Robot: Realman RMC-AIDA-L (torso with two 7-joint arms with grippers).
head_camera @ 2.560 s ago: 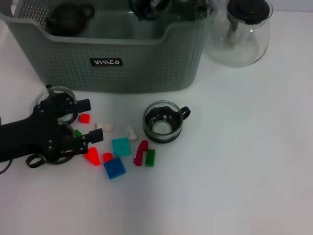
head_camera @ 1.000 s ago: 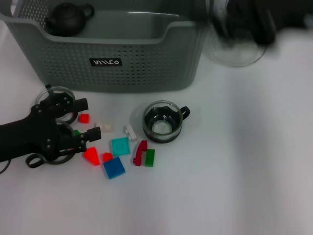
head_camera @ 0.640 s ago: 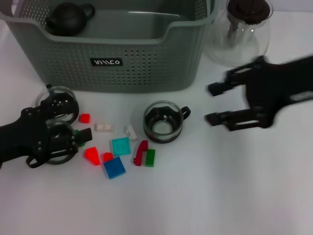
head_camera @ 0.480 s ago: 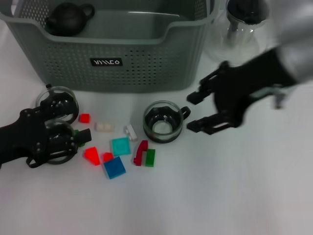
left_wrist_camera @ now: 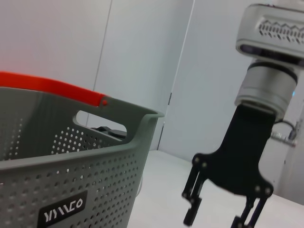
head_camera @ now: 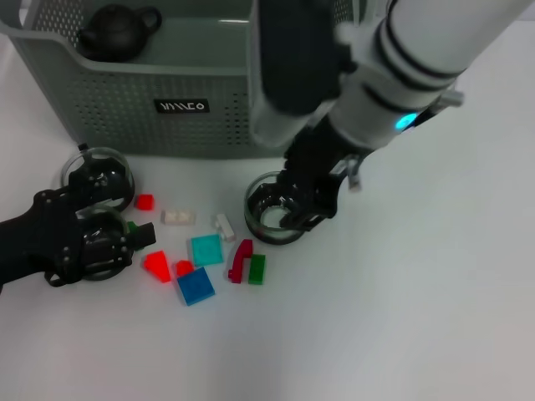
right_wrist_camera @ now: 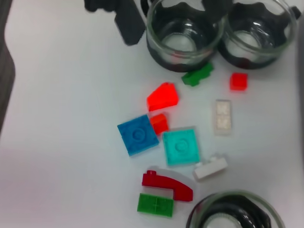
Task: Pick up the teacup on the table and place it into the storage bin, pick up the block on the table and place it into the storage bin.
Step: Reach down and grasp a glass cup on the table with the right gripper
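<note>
Right gripper (head_camera: 294, 205): you see its jaws part open above the handle side of the teacup (head_camera: 276, 210), which stands on the desk (head_camera: 401, 317) before the storage bin (head_camera: 201, 100).
Left gripper (head_camera: 125, 238): raised above two glass cups; jaw state unclear.
Progress: blocks (head_camera: 201, 259) remain scattered; nothing visibly binned except a dark teapot (head_camera: 117, 29).

Setting: a robot test bench in a lab-like room. A plain white table (head_camera: 435, 317) is carrying staged items: a grey-green perforated storage bin (head_camera: 209, 100), glass teacups (right_wrist_camera: 185, 33) and scattered small plastic building blocks (right_wrist_camera: 180, 146). Bare pale wall panels (left_wrist_camera: 142, 57) are standing behind, in the left wrist view.
</note>
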